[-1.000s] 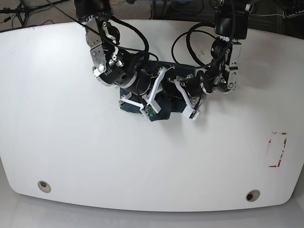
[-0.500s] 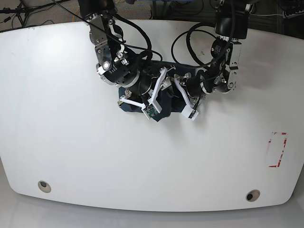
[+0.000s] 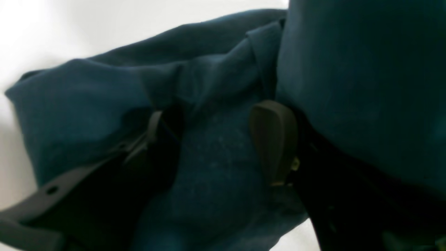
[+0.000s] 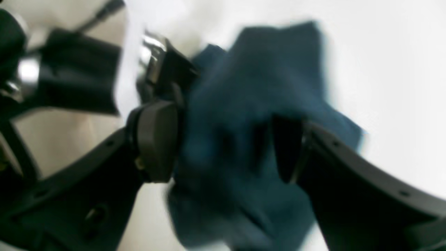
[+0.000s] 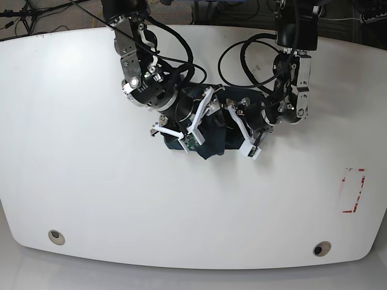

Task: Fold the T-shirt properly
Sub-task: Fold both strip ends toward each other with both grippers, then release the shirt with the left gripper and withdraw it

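Observation:
The dark navy T-shirt (image 5: 213, 140) lies bunched in a small heap at the middle of the white table (image 5: 91, 181), between both arms. My right gripper (image 5: 199, 124) reaches into the heap from the left. In the right wrist view its fingers (image 4: 156, 139) press a thick wad of T-shirt (image 4: 240, 104) from both sides. My left gripper (image 5: 230, 124) comes in from the right. In the left wrist view its fingers (image 3: 273, 139) clamp a bulge of T-shirt (image 3: 216, 157), and more cloth drapes over the arm on that view's right. Collar and sleeves are hidden in the folds.
A red rectangle mark (image 5: 354, 190) sits near the table's right edge. Two round holes (image 5: 55, 236) (image 5: 321, 248) lie near the front edge. Black cables (image 5: 242, 54) loop above the heap at the back.
The left arm has shifted to the right and toward the front. The T-shirt heap has moved a little right and forward with it.

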`<state>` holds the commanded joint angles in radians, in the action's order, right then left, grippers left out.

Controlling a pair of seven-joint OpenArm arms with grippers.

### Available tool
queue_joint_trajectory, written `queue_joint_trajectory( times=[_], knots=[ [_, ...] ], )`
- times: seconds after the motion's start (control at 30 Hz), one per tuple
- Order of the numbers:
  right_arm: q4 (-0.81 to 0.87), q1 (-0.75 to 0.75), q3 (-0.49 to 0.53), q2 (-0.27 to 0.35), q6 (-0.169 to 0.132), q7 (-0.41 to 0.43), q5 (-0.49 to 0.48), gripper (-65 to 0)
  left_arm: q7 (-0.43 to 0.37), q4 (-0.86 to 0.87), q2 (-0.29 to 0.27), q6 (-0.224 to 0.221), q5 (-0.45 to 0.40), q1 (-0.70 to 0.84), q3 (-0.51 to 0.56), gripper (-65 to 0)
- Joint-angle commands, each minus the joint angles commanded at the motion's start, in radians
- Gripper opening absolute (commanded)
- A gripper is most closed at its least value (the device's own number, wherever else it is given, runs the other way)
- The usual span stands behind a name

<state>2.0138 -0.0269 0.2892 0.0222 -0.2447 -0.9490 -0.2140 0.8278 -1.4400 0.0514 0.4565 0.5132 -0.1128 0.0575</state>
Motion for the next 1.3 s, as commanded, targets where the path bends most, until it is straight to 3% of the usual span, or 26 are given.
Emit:
queue_joint_trajectory(
  times=[0.23, 0.47, 0.57, 0.67, 0.9, 1.07, 1.3],
  knots=[
    [0.005, 0.005, -0.002, 0.000, 0.000, 0.000, 0.000, -24.3, 0.000, -0.097, 0.005, 0.003, 0.002, 0.006, -0.002, -30.6],
    [0.005, 0.006, -0.002, -0.002, -0.002, 0.000, 0.000, -24.3, 0.002, -0.176, 0.008, 0.098, 0.002, 0.015, -0.049, -31.1],
    [0.005, 0.006, -0.002, -0.002, -0.002, 0.000, 0.000, -24.3, 0.002, -0.210, 0.014, 0.107, -0.002, 0.038, -0.078, -31.1],
    [0.005, 0.006, -0.002, -0.002, -0.002, 0.000, 0.000, -24.3, 0.002, -0.250, 0.058, 0.109, -0.002, 0.055, -0.112, -31.1],
    [0.002, 0.006, 0.002, -0.015, -0.002, 0.000, -0.002, -24.3, 0.002, -0.339, 0.169, 0.112, 0.000, 0.112, -0.290, -31.1],
    [-0.003, 0.018, 0.002, -0.049, -0.002, 0.000, -0.002, -24.3, 0.002, -0.379, 0.221, 0.112, 0.000, 0.141, -0.443, -31.1],
    [-0.008, 0.037, 0.005, -0.049, -0.002, 0.000, 0.003, -24.3, -0.003, -0.377, 0.290, 0.112, -0.005, 0.141, -0.651, -31.1]
  ],
)
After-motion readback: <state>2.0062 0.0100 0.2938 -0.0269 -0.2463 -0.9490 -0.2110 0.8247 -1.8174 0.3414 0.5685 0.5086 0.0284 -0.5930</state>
